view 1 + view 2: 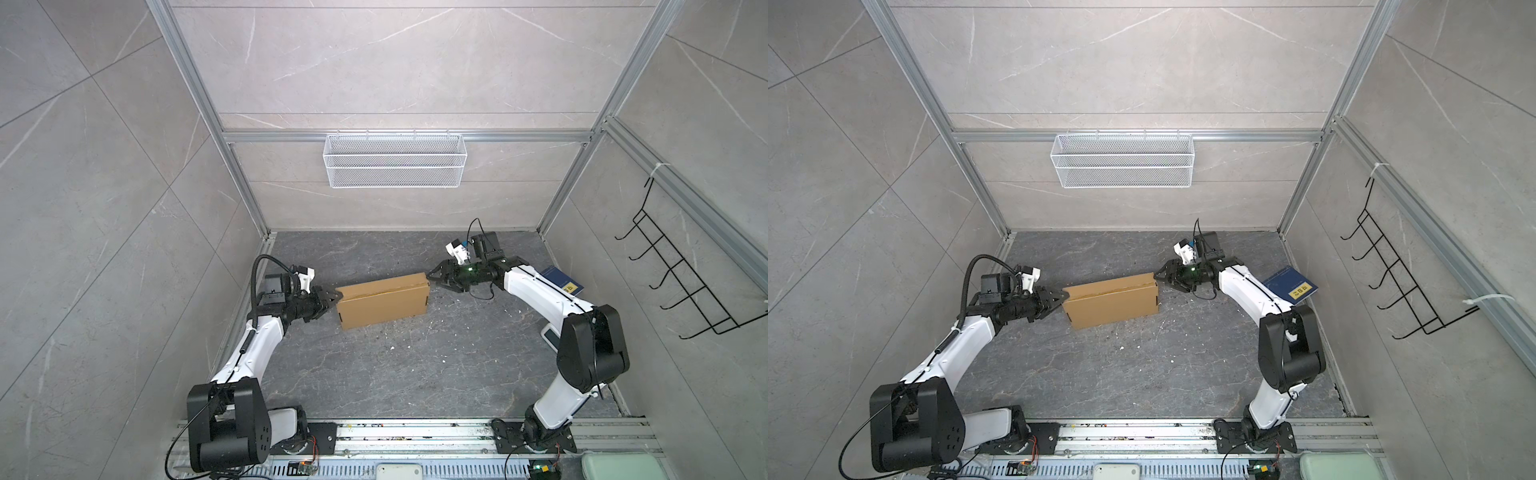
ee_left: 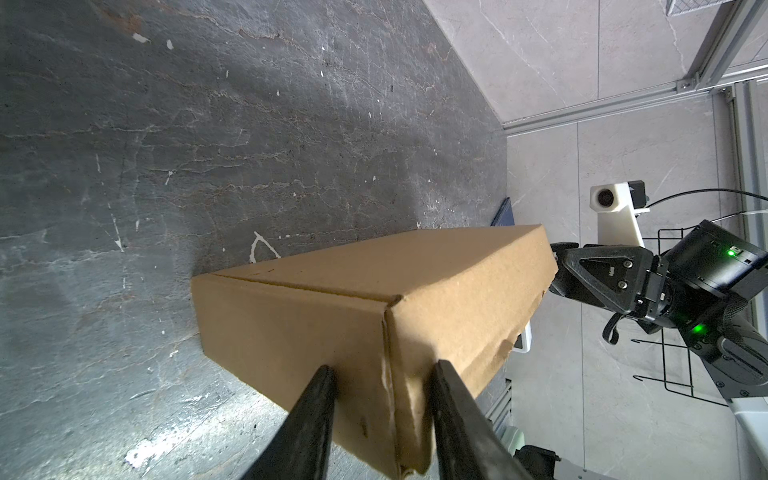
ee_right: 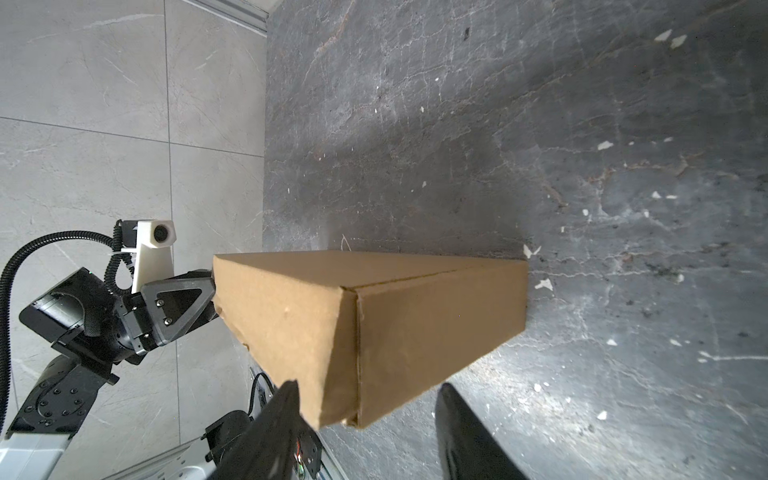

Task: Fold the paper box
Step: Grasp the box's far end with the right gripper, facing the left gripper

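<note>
Our paper box is folded shut and stands on one long narrow side on the dark tabletop. In both top views it sits a little toward 12 o'clock from the middle. Its length runs roughly from 9 to 3 o'clock, with the 3 o'clock end slightly nearer 12.

At its 9 o'clock end we see the left gripper touching the upper corner. In the left wrist view its two fingers sit on either side of that end's corner edge, pressed against the cardboard, so we read them as clamped on the box.

At the 3 o'clock end the right gripper meets the top corner. In the right wrist view its fingers stand apart around that corner. One lies against the cardboard, while bare tabletop shows between the other and the box, so we see no grip there.

A dark blue book with a yellow label lies at 3 o'clock of the box, well apart from it.
</note>
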